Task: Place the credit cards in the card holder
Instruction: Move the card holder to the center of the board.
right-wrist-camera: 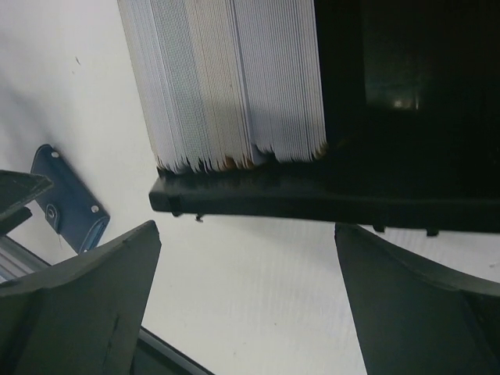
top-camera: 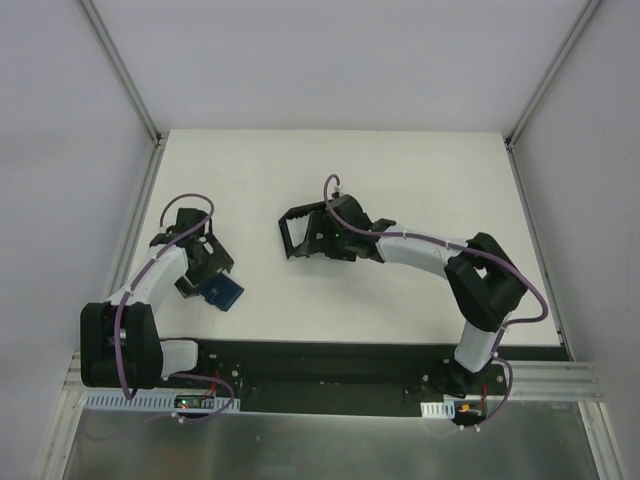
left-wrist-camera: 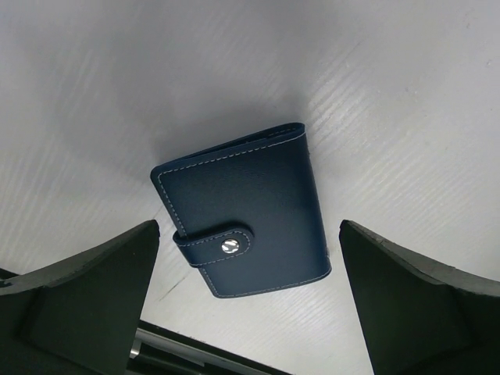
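Nearest my 2 arm bases, the left gripper [left-wrist-camera: 248, 242] hangs directly over the card holder [top-camera: 224, 293], which lies shut on the white table [top-camera: 400, 170]. My left wrist camera shows what the top view cannot: a snap tab fastened across the navy cover, and 2 dark fingers [left-wrist-camera: 86, 297] spread wide, 1 to each side of the holder and apart from it.

Farther out and to the right of the card holder, the right gripper [right-wrist-camera: 246, 234] sits at the black box frame [top-camera: 290, 238]. Only the right wrist camera reveals the credit cards [right-wrist-camera: 234, 78], a dense stack standing on edge inside that frame. There the claw's fingers [right-wrist-camera: 422, 305] are parted short of the frame's lower rail, gripping nothing. That view also catches the card holder at its left edge.
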